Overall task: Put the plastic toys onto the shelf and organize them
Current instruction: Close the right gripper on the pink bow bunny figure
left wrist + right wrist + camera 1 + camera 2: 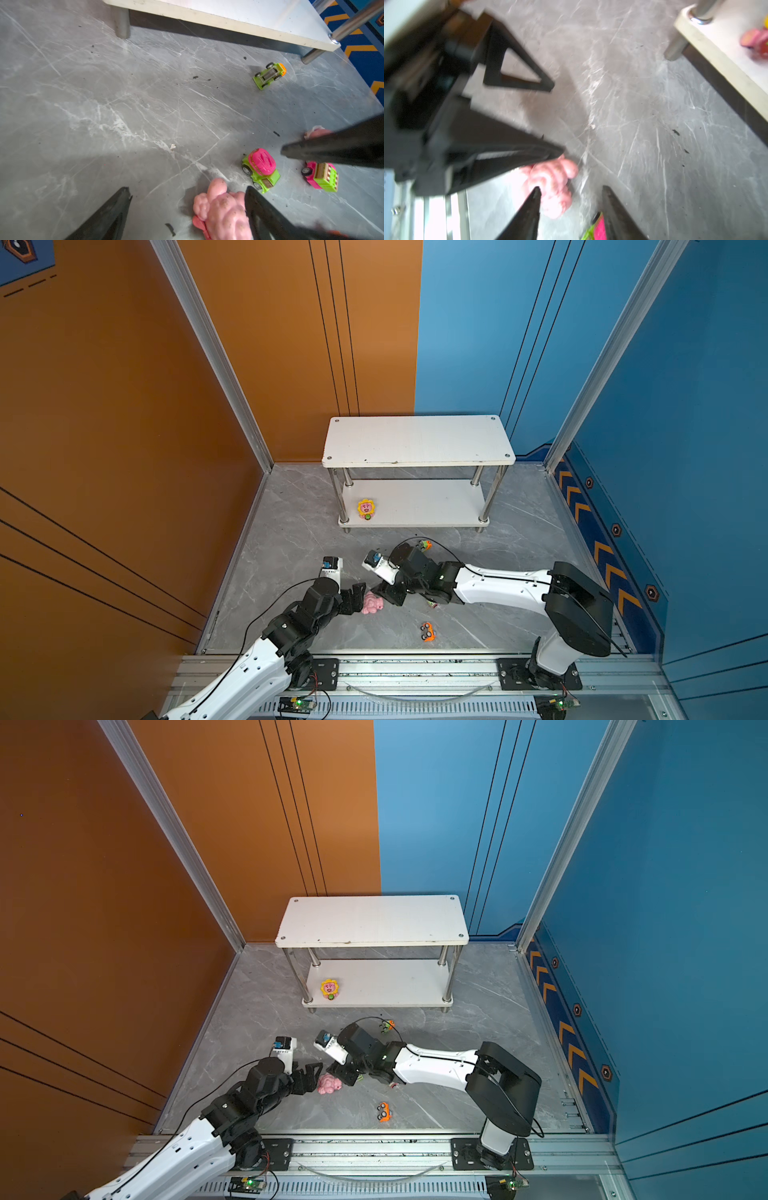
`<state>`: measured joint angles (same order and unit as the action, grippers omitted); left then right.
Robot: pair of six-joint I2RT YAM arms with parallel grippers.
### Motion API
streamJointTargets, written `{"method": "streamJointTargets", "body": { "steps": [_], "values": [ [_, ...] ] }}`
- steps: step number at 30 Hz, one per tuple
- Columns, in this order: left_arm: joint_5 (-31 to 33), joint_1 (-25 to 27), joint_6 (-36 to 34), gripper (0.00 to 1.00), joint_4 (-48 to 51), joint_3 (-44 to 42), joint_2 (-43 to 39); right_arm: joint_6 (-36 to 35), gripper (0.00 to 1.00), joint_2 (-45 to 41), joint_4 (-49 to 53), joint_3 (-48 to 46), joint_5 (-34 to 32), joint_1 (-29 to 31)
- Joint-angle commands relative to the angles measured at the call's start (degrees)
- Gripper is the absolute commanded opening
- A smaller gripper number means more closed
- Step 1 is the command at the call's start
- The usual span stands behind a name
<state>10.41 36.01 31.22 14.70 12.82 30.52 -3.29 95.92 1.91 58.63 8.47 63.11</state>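
Left pincer astride pink figurine

Text: none was legible anywhere.
Dark blue wall strip: carried a column of orange chevron marks and small hexagon emblems, without letters.
Green-and-pink plastic toy truck: wore a brown ladder-pattern sticker, no lettering readable.

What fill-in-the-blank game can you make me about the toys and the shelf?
The sunflower figurine stands on the shelf's ____ board.
The car nearest the arms' rail is ____.
The lumpy figurine beside the left tool is ____.
Missing words: lower; orange; pink.
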Motion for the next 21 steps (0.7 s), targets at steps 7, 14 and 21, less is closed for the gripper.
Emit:
{"method": "streamJointTargets", "body": {
  "steps": [7, 14, 21],
  "values": [
    [12.8, -5.3, 5.0, 0.82, 10.3, 6.2, -1.0, -5.6, 0.67, 4.3, 9.9, 4.1, -9.5, 6.7],
    [9.0, -10.8, 6.1, 0.82, 8.0, 5.9, -0.6, -7.3, 0.67, 13.4, 12.3, 11.9, -9.9, 7.1],
    [5.3, -12.2, 6.1, 0.84, 6.6, 4.3, -1.2, -6.5, 0.61, 17.7, 10.8, 13.8, -10.8, 5.4]
  ]
}}
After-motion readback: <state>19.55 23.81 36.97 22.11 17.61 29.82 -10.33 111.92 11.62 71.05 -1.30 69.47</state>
